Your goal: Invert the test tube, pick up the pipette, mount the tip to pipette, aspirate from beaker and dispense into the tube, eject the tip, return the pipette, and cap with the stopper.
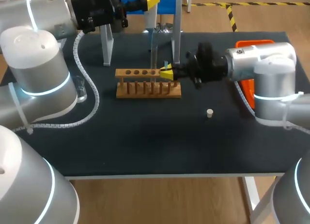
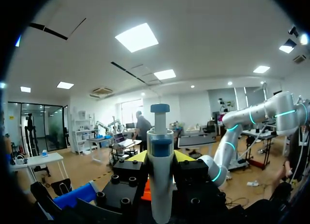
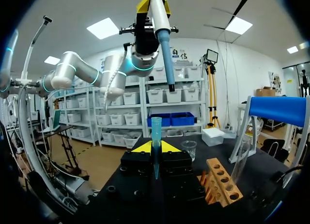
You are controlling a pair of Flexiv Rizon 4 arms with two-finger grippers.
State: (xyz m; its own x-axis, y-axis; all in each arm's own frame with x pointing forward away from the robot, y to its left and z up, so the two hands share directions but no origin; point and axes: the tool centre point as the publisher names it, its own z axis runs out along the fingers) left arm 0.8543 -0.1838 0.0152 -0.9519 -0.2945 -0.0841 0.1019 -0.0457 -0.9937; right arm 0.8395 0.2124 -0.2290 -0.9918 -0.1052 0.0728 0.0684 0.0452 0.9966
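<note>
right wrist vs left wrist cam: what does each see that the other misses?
Only right wrist: the blue tip gripped in the right tool, and on the table ahead the wooden rack, the test tube at it and the beaker.
Only left wrist: the left tool close up, clamped on the pipette, with the blue plunger knob showing; part of the orange tray.
Both: the pipette in the left tool. The right wrist sees it overhead, nozzle down.

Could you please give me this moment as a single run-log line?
step: mount tip | left gripper: shut on pipette | right gripper: shut on tip, pipette ahead, apart | stopper: on table
</note>
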